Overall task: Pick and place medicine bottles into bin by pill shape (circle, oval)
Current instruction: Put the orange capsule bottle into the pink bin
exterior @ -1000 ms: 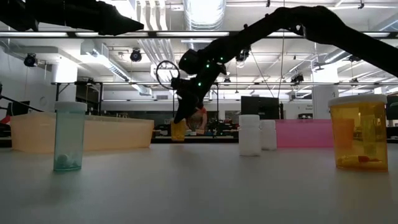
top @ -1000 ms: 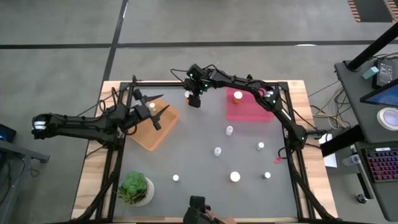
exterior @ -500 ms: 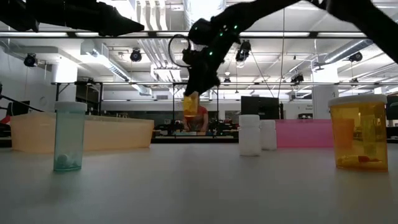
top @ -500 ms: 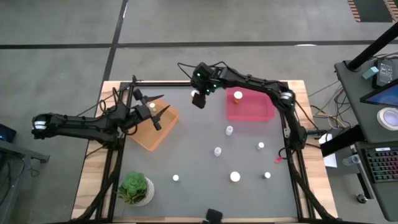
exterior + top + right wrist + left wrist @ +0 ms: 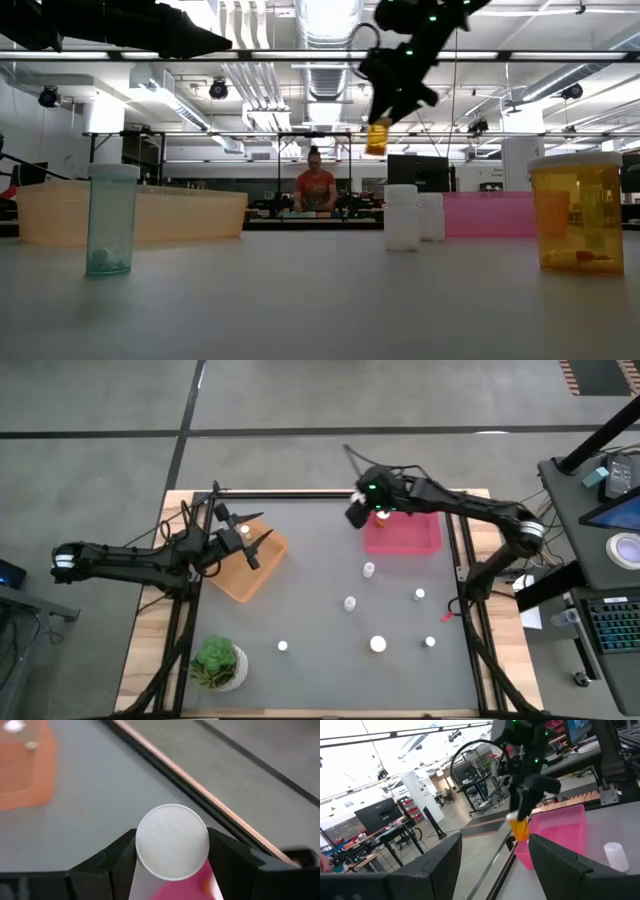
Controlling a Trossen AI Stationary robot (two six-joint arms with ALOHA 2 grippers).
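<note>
While the left gripper (image 5: 243, 532) is held with its fingers spread wide and empty above the orange bin (image 5: 246, 563) at the left of the high view, an orange medicine bottle (image 5: 377, 137) with a white cap (image 5: 172, 841) is clamped in the right gripper (image 5: 357, 515), raised above the desk (image 5: 320, 610) just beside the pink bin (image 5: 402, 533) in the upper middle. 6 more bottles are seen on the desk, with 1 inside the pink bin.

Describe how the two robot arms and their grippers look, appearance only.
Both arms are dark, slim and jointed. The left arm has a pale patch at its base end and thin dark cables by its wrist; the left gripper has two long, pointed black fingers. The right arm shows green lights by its wrist, with a looping cable. The right gripper has broad, angular black fingers.
</note>
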